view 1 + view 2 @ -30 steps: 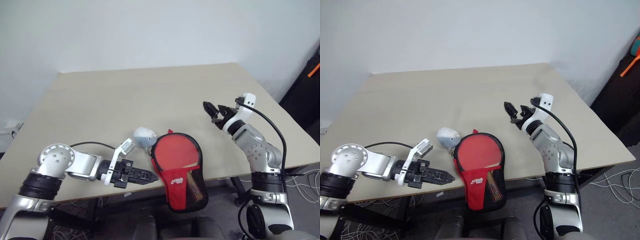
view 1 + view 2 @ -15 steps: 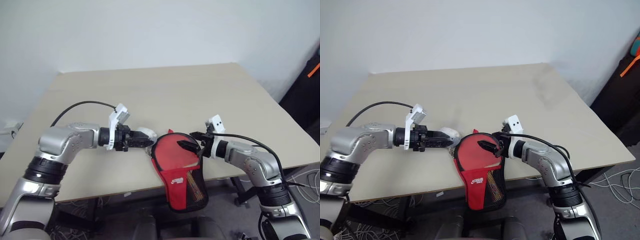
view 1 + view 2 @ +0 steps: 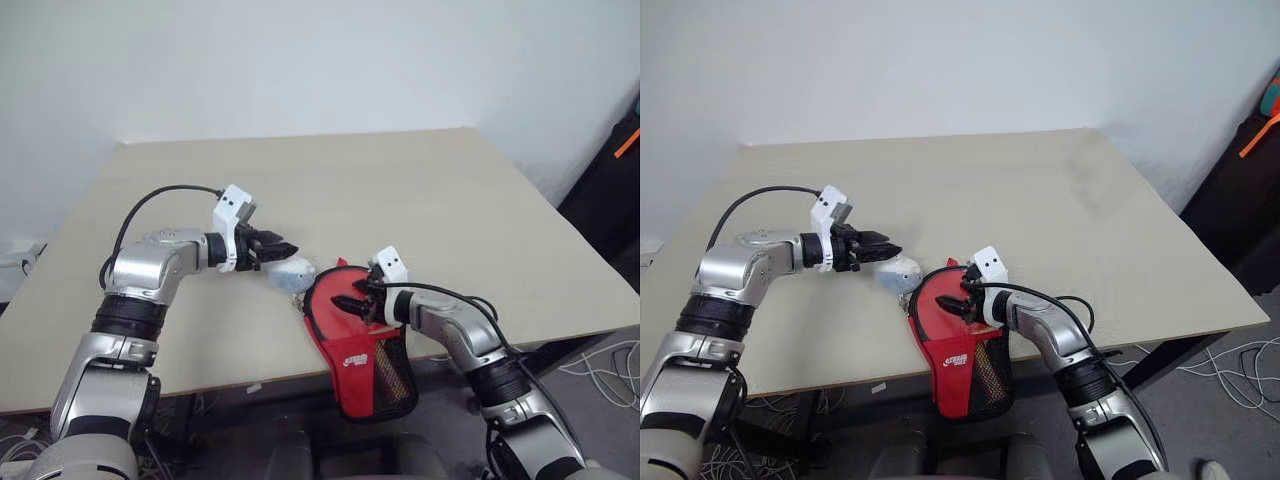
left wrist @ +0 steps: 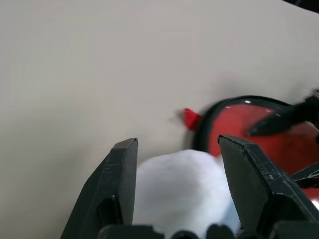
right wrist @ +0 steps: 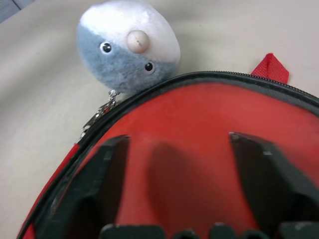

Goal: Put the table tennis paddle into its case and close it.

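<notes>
**Evidently both grippers were gathered at the case's round end**

At the left, the left gripper (image 3: 283,247) was reached in level from the left, its fingers spread just above a small grey-and-white plush charm (image 5: 127,45) clipped to the case (image 3: 365,355). The case was laid at the table (image 3: 330,180) near edge, its narrow end overhanging. Over the red panel the right gripper (image 3: 350,300) was angled down, fingers parted, nothing pinched. The table tennis paddle could not be told apart from the case's red.
</notes>
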{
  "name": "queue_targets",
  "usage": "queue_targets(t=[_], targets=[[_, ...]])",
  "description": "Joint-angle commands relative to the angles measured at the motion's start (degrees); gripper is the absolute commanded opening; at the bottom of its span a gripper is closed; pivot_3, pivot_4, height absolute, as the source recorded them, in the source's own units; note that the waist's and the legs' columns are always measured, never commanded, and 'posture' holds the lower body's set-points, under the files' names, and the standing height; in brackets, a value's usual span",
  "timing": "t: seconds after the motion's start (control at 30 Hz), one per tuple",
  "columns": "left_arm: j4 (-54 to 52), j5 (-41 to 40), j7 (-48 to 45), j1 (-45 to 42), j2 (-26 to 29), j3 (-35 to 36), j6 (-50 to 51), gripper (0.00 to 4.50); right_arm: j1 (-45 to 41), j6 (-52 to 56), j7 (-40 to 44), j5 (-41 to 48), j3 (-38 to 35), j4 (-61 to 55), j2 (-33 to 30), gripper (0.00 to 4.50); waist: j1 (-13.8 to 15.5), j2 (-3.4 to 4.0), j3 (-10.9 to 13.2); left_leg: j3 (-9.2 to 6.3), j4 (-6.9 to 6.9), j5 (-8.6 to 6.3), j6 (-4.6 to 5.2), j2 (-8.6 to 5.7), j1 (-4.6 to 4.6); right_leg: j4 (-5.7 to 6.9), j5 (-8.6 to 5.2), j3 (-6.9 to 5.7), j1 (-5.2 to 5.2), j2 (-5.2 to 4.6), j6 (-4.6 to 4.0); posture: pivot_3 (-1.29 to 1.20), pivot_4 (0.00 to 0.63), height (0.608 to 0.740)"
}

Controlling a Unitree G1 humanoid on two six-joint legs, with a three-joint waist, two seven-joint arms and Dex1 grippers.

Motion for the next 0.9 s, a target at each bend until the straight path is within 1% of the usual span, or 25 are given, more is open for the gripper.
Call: queue_targets(t=[0.03,0.07,0.1,0.13,0.17,0.33,0.53,0.67,0.77,0.9], targets=[[-0.16,2.11,-1.74,-1.46,-0.99,0.16,-0.83,3.60,-1.44,-1.56,0.40,-1.22,-0.76,1.77,1.03,2.09,-0.01,-0.02,-0.01,-0.01,0.00,0.00,0.00,0.00,0.00,0.00,0.00,0.00,0.01,0.00,0.00,0.00,0.000,0.740],[-0.13,2.30,-2.35,-1.41,-1.27,0.33,-0.46,3.87,-1.54,-1.64,0.45,-1.39,-0.96,2.12,1.18,1.80,-0.02,-0.02,-0.01,0.00,0.00,0.00,0.00,0.00,0.00,0.00,0.00,-0.01,0.00,0.00,0.01,0.00,0.000,0.740],[-0.14,2.34,-2.97,-1.29,-1.57,0.64,-0.38,4.26,-1.62,-1.62,0.45,-1.53,-1.17,2.39,1.33,1.42,-0.02,-0.03,-0.01,0.00,0.01,0.00,0.00,0.00,0.00,0.00,0.01,0.00,0.00,0.00,0.01,0.00,0.000,0.740],[0.12,1.86,-3.87,-1.25,-1.85,0.89,1.04,4.50,-1.79,-1.53,0.27,-1.85,-1.36,2.83,1.42,1.02,-0.02,-0.02,-0.01,-0.01,0.01,0.00,0.00,0.00,0.00,0.01,0.01,0.00,0.00,0.00,0.01,0.00,0.000,0.740],[0.33,1.51,-4.82,-0.99,-2.08,0.94,2.09,4.50,-2.04,-1.50,0.11,-2.33,-1.38,3.44,1.37,0.71,-0.03,-0.03,-0.01,0.00,0.00,0.00,0.00,0.00,0.00,0.02,0.01,0.00,0.00,0.00,0.02,0.00,0.000,0.740],[-1.29,4.83,-8.22,2.12,-1.21,-2.05,1.19,4.50,-2.86,-2.38,-0.50,-4.01,-1.87,5.56,1.51,0.71,-0.05,-0.02,-0.01,-0.01,0.01,0.00,0.00,0.01,0.02,0.04,0.03,0.00,0.01,0.01,0.05,0.00,0.000,0.740],[0.69,10.48,-7.43,3.49,-1.56,-3.19,-4.38,4.50,-2.47,-3.72,-1.08,-5.81,-1.61,6.16,2.01,0.71,0.00,-0.06,-0.04,-0.04,0.08,0.00,0.00,0.00,0.02,0.05,0.03,-0.03,0.08,0.01,0.05,0.00,0.000,0.740],[4.46,12.32,-5.67,2.12,-3.70,-2.20,-5.61,4.50,-2.46,-4.34,-1.47,-6.41,-2.05,6.51,2.26,0.71,0.01,-0.06,-0.05,-0.04,0.08,0.00,0.00,0.00,0.04,0.07,0.04,-0.03,0.08,0.00,0.05,0.00,0.000,0.740],[5.41,14.19,-6.57,2.14,-4.37,-3.49,-6.62,4.50,-2.78,-4.69,-1.61,-6.75,-2.60,7.20,2.43,0.71,0.00,-0.08,-0.06,-0.04,0.10,0.00,0.00,0.00,0.04,0.08,0.04,-0.03,0.09,0.01,0.06,0.00,0.000,0.740],[9.39,14.94,-4.25,0.06,-7.26,-1.95,-8.02,4.50,-2.81,-4.33,-1.37,-7.06,-2.72,7.08,2.47,0.71,0.03,-0.10,-0.07,-0.06,0.12,0.00,0.00,0.00,0.04,0.09,0.04,-0.04,0.11,0.01,0.06,0.00,0.000,0.740]])
